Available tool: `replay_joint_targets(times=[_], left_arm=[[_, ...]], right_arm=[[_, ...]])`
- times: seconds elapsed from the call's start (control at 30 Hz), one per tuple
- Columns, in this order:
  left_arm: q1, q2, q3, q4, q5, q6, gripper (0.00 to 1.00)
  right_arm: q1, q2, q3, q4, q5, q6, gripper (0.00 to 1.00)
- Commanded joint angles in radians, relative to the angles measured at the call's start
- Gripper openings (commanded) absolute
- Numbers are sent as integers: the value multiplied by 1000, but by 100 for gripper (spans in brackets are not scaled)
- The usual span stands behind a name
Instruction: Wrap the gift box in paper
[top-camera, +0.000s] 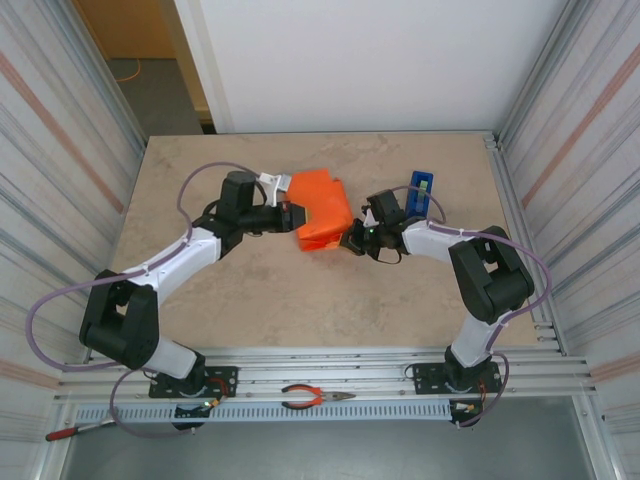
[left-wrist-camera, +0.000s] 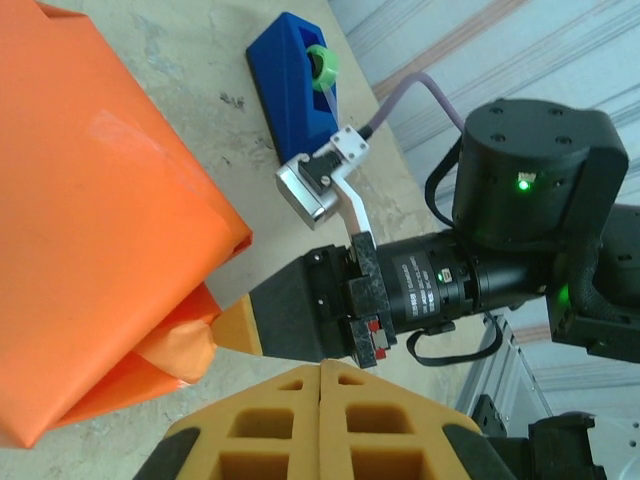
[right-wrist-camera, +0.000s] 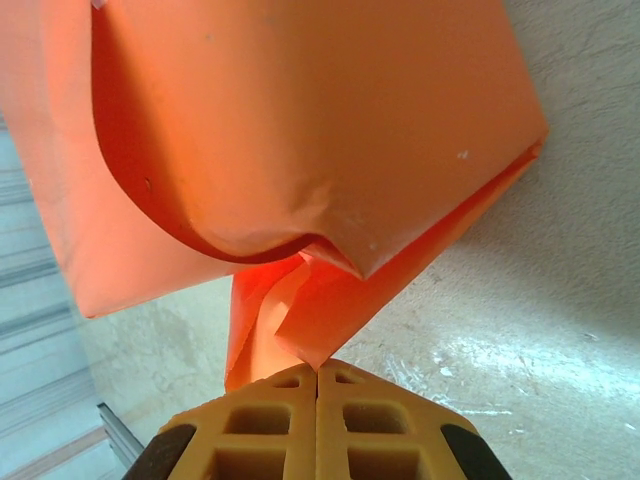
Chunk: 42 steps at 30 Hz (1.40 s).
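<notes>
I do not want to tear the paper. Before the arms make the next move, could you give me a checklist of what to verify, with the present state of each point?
1. Wrapped gift box covered, with no bare face in these views: ok.
2. End flap folded flat against the box: not ok, it sticks out loose.
3. Right gripper jaws shut at the flap's tip: ok. Whether they pinch it: cannot tell.
4. Left gripper jaws shut, with no paper between them: ok.
5. Blue tape dispenser stands apart from the box: ok.
</notes>
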Motion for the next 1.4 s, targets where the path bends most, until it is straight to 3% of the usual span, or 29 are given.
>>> replay_joint_targets(times=[0.0,0.13,0.53,0.87,1.37], left_arm=[[-22,-48,-20,5,34,37,0],[-56,-42,-43,31,47,49,0],[-160,-24,-153,137,-54,121,0],[-233,6,-169,168,-212,231,0],[-240,70,-195,262,-372,290,0]], right_arm=[[-11,-35,39,10,-32,25,0],[-15,-32,42,18,-41,29,0],[-21,-24,38,38,-55,39,0],[-21,-17,36,49,-62,43,0],[-23,-17,31,50,-67,43,0]])
